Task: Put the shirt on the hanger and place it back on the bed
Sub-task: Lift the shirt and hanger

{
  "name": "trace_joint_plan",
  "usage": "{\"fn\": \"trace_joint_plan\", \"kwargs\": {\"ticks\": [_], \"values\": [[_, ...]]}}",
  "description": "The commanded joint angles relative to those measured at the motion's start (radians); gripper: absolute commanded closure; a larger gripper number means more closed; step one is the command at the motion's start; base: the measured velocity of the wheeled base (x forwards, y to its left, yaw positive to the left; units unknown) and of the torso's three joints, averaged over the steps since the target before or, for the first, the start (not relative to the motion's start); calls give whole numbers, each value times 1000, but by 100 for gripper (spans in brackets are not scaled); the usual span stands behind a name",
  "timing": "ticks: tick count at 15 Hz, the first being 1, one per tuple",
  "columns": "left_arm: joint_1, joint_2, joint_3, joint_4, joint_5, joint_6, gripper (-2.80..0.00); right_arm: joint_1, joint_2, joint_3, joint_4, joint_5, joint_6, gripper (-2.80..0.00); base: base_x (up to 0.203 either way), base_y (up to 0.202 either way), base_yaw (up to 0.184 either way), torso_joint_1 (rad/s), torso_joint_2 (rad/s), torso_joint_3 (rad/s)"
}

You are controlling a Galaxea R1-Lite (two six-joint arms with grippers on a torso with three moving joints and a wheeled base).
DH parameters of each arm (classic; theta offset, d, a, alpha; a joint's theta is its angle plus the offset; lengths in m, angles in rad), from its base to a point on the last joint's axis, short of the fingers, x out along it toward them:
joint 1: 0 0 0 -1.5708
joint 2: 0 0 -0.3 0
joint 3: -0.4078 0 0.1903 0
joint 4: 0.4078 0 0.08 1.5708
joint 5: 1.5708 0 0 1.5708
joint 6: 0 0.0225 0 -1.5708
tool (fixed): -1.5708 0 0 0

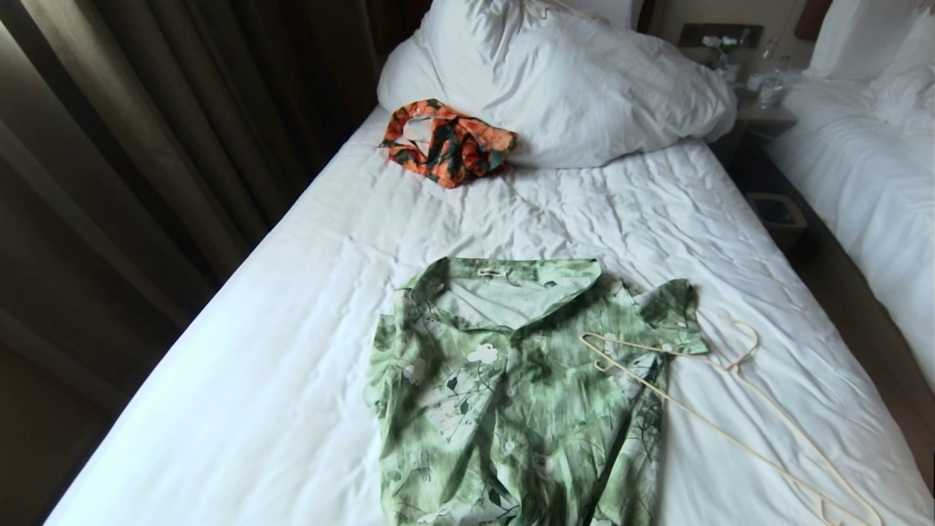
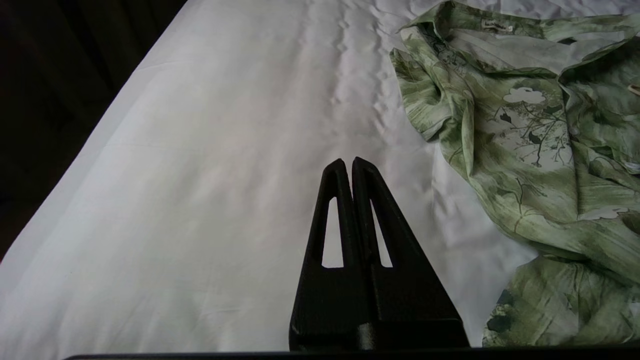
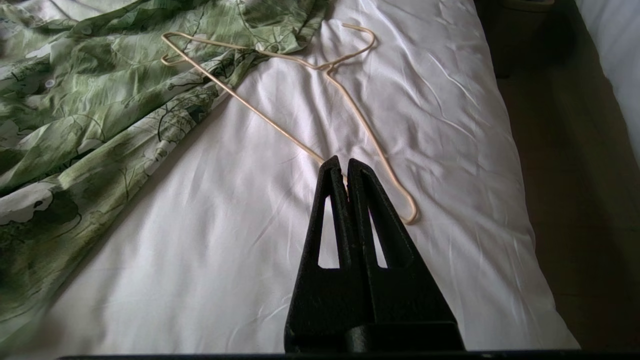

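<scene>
A green leaf-print shirt [image 1: 511,394] lies spread face up on a bed [image 1: 292,351] with wrinkled white sheets, its collar pointing toward the pillows and its front partly open. A thin cream hanger [image 1: 719,398] lies just beside it on the robot's right. One end of the frame rests on the shirt's front, while the hook and the remainder sit on the bare sheet.

Neither arm shows in the head view. The left pincer [image 2: 348,162] hovers over empty sheet beside the shirt, fingers pressed together and holding nothing. The right pincer [image 3: 340,161] hovers above the hanger's long bar, fingers likewise together and empty.

Nothing appears to have begun, so the first step is likely picking up the hanger. The wire is thin and lies flat on soft bedding, so the right pincer would need to spread its fingers and come down across a bare stretch of bar, clear of the shirt, without pinching sheet.

Farther up the bed, a crumpled orange, black and teal garment [image 1: 447,142] leans against a bulky white duvet [image 1: 584,88], well apart from the work. A second white bed [image 1: 869,175] stands to the right, across a dark gap with a small bin [image 1: 778,215].
</scene>
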Motion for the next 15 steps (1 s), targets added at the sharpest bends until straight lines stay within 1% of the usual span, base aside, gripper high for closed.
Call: {"fn": "trace_joint_plan", "kwargs": {"ticks": [1, 8, 10, 11, 15], "values": [[0, 0, 0, 0, 1, -1, 0, 0, -1, 0, 0, 0, -1, 0, 0, 0, 0, 0, 0, 0], [0, 0, 2, 0, 1, -1, 0, 0, -1, -14, 8, 1, -4, 0, 0, 0, 0, 0, 0, 0], [0, 0, 2, 0, 1, -1, 0, 1, 24, -77, 30, 9, -5, 0, 0, 0, 0, 0, 0, 0], [0, 0, 2, 0, 1, -1, 0, 1, 75, -120, 46, 9, -4, 0, 0, 0, 0, 0, 0, 0], [0, 0, 2, 0, 1, -1, 0, 2, 359, -330, 67, 7, 17, 0, 0, 0, 0, 0, 0, 0]]}}
